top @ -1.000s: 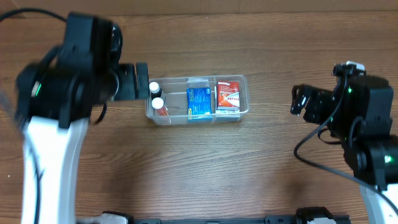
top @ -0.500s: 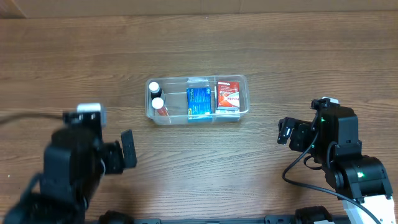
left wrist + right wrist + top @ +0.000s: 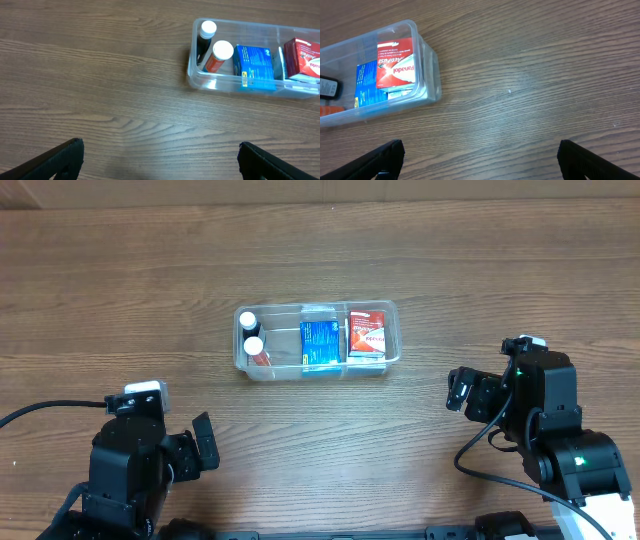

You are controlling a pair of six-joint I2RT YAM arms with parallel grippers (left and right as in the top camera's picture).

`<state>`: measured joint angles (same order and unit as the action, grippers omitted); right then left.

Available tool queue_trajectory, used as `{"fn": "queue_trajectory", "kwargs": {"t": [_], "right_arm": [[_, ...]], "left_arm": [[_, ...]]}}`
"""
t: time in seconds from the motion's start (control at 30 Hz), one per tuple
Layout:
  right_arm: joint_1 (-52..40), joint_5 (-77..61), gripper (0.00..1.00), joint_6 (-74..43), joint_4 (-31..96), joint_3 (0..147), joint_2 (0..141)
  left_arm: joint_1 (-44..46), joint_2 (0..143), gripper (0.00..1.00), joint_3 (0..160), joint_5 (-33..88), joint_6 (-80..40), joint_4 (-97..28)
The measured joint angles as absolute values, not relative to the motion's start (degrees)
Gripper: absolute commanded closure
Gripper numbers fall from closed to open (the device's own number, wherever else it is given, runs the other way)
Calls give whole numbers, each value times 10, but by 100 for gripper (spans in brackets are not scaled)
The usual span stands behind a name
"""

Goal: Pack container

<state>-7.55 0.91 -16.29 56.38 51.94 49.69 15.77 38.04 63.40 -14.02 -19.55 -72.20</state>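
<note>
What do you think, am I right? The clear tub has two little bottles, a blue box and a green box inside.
Not quite: there is no green box. The container has two little bottles, a blue box and a red box inside. The overhead view shows the red colour plainly.

Prob. robot lab: L arm, R arm, cables, wood-grain table.
</note>
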Motion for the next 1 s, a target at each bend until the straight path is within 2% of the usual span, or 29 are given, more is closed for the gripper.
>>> {"fn": "queue_trajectory", "kwargs": {"t": [0.7, 1.0], "right_arm": [[-80, 18, 0, -163, 561, 519, 497], [-122, 21, 0, -104, 451, 518, 486]], "left_arm": [[158, 380, 0, 634, -140, -196, -722], [158, 380, 0, 634, -140, -196, -722]]}}
